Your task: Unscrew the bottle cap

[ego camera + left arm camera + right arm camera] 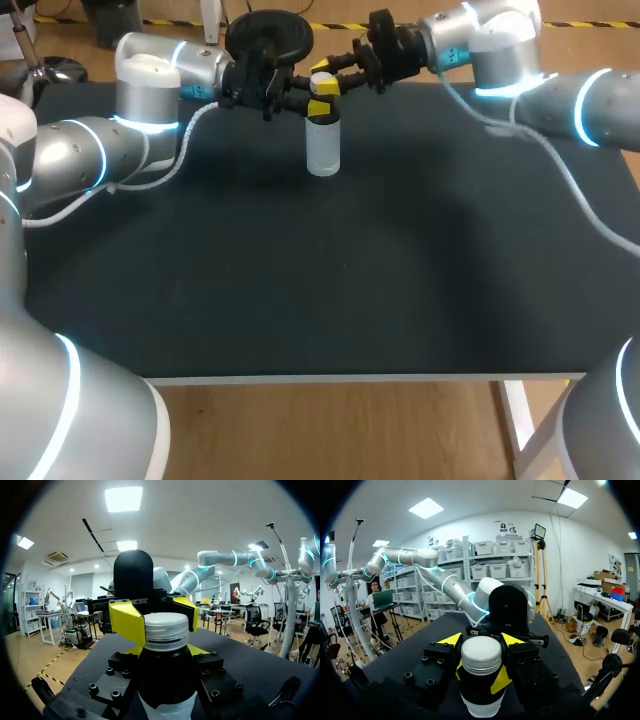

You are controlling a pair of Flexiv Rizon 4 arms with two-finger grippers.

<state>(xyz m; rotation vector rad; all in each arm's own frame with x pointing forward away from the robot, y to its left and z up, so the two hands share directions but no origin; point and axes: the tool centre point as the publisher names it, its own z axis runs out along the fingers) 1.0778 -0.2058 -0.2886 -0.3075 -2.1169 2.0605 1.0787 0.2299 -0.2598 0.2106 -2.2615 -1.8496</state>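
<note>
The cap (166, 630) sits on the bottle (322, 150), which stands upright at the far middle of the table (300, 280); we judge the unscrewing not yet done. Our left gripper (166, 651) clamps the bottle's neck; our right gripper (480, 676) is closed against the cap from both sides
</note>
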